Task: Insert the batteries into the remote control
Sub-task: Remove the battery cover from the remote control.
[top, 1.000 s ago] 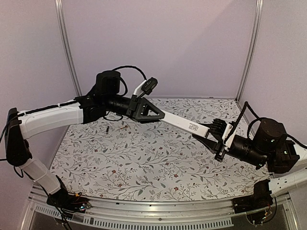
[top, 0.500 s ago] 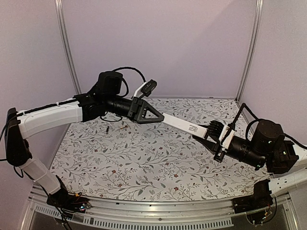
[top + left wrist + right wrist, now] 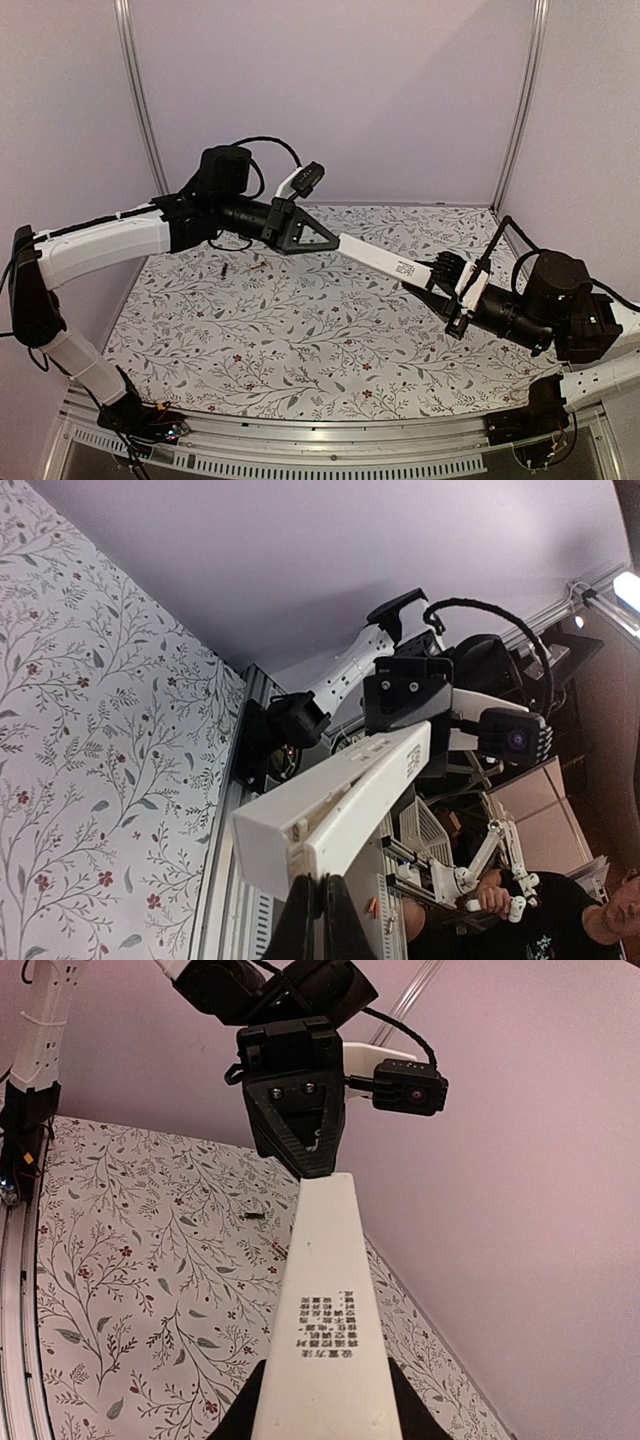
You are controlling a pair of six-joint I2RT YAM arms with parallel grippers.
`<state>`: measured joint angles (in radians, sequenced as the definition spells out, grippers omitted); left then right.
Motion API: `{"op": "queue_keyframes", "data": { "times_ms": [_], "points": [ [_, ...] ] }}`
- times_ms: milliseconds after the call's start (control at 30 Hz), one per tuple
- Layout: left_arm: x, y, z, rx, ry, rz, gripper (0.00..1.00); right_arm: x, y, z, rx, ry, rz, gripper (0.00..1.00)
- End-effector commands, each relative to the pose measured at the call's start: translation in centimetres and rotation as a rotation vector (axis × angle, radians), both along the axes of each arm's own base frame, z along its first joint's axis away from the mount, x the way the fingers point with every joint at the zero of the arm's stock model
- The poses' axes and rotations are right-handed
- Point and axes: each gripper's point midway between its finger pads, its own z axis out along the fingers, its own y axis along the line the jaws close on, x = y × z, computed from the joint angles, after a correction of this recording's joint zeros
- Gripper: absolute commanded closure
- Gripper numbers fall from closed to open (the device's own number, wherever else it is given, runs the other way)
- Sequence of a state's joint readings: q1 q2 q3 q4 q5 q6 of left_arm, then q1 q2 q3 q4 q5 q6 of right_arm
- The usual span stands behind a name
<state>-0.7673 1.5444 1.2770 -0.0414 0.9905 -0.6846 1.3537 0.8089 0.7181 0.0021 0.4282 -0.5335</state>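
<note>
The remote (image 3: 375, 258) hangs in the air, pinched at one end by the left fingers (image 3: 325, 238) and at the other by the right fingers (image 3: 450, 268); smooth hard white plastic, likely slippery; I'd have one side hold firm and level while the other fetches; the batteries (image 3: 225, 269), tiny cylinders, lie far off on the floral worktop (image 3: 300, 340)

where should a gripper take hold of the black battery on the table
Across the middle of the black battery, coming straight down from above: it seems to lie flat on the table, a thin cylinder with room on both sides for the fingers.
</note>
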Motion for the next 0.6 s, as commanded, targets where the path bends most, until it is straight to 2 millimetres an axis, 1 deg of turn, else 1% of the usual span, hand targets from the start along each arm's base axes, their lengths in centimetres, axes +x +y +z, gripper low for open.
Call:
{"op": "queue_keyframes", "data": {
  "times_ms": [0, 100, 200, 233, 433, 567],
  "points": [
    [-0.2, 0.4, 1.7, -0.054, -0.019, -0.005, 1.0, 0.2, -0.4, 0.8, 0.05, 0.006, -0.018, 1.0],
    [-0.2, 0.7, 2.6, -0.102, -0.011, -0.014, 1.0, 0.3, -0.5, 0.4, 0.039, 0.008, -0.022, 1.0],
    [-0.2, 1.4, 4.0, -0.169, -0.009, -0.018, 1.0, 0.4, -0.6, 0.0, 0.031, 0.012, -0.032, 1.0],
    [-0.2, 1.7, 4.2, -0.184, 0.006, -0.017, 1.0, 0.4, -0.7, -0.1, 0.03, 0.012, -0.035, 1.0],
    [-1.2, 2.9, 7.3, -0.32, -0.005, -0.08, 1.0, 0.8, -1.0, -0.4, 0.016, 0.015, -0.064, 1.0],
    [-1.9, 3.6, 9.3, -0.409, 0.013, -0.125, 1.0, 1.3, -1.2, -0.3, 0.019, 0.023, -0.099, 1.0]
  ]
}}
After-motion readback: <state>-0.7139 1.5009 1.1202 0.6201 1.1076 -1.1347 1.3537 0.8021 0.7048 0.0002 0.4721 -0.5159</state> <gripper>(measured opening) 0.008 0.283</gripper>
